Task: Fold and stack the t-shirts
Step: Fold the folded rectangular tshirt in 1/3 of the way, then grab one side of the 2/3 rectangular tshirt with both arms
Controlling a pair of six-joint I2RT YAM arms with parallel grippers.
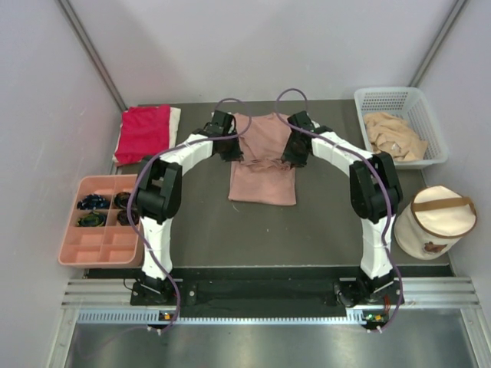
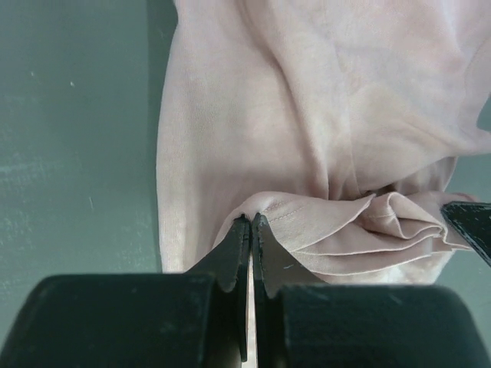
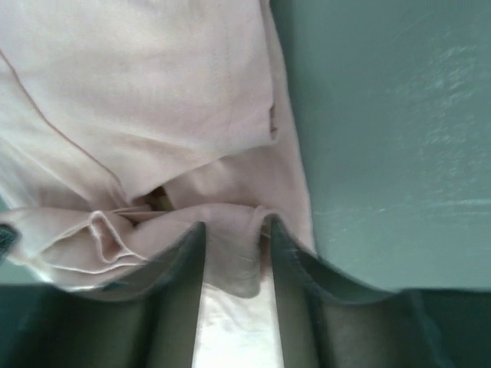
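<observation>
Left gripper (image 2: pixel 251 222) clamped on pink t-shirt (image 2: pixel 307 115) fold; right gripper (image 3: pixel 235 224) jaws parted, cloth between.

left arm (image 1: pixel 165 192) extended forward | left fingers (image 2: pixel 238 253) pinched on pink t-shirt (image 2: pixel 307 115) | right arm (image 1: pixel 374 188) extended forward | right fingers (image 3: pixel 180 307) parted

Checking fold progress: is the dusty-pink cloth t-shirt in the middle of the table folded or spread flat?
Partly folded: the dusty-pink cloth t-shirt lies doubled in layers, bunched where the left gripper pinches its edge.
</observation>
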